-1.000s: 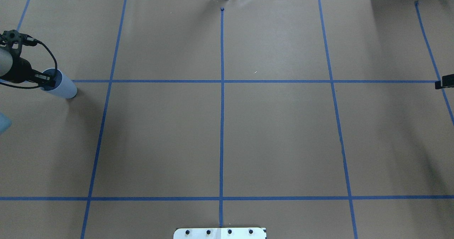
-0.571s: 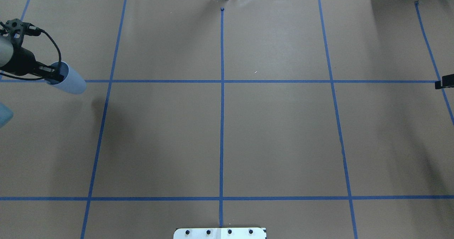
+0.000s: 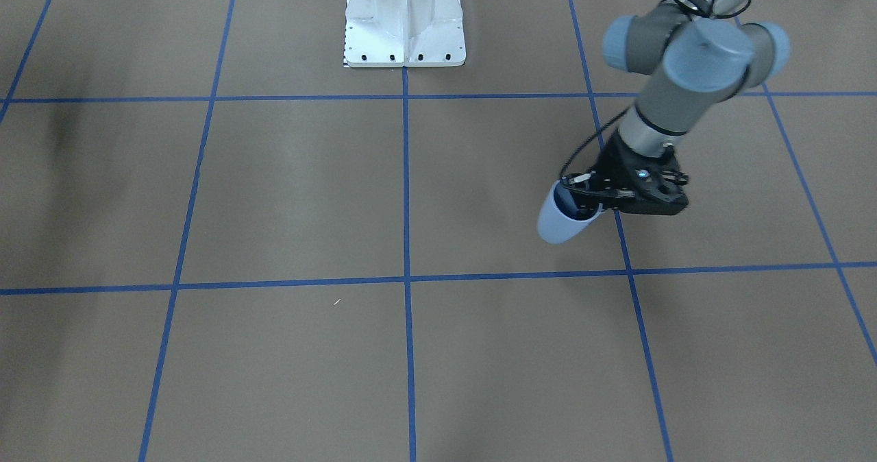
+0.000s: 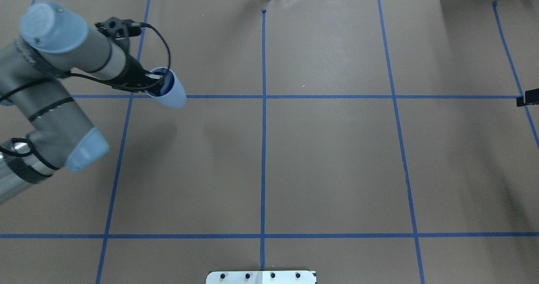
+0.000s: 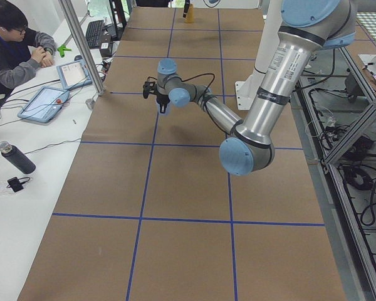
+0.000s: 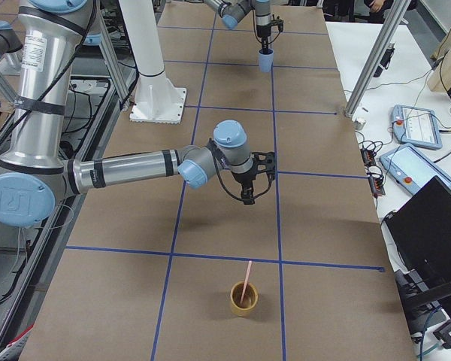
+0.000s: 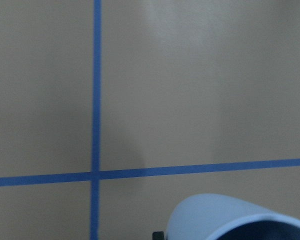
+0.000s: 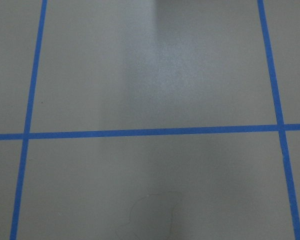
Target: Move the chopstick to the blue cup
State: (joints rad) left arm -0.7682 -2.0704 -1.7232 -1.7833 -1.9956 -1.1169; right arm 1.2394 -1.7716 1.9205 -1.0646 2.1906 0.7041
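The pale blue cup (image 4: pixel 170 93) hangs above the brown paper in my left gripper (image 4: pixel 156 86), which is shut on its rim with one finger inside the dark interior. From the front the blue cup (image 3: pixel 563 221) sits just below that gripper (image 3: pixel 584 200), and its rim (image 7: pixel 230 220) fills the bottom of the left wrist view. A pale pink chopstick (image 6: pixel 246 280) leans in a yellow cup (image 6: pixel 243 298) at the table's right end. My right gripper (image 6: pixel 248 197) hovers over the paper short of that cup; I cannot tell whether it is open or shut.
The white robot base plate (image 3: pixel 404 23) stands at the table's robot side. Blue tape lines (image 4: pixel 263 149) divide the brown paper into squares. A person sits at a side desk with tablets (image 5: pixel 47 100) past the far edge.
My left arm has swung right from the table's left edge, carrying the blue cup across the first tape line toward the middle. Far more of the arm now shows.
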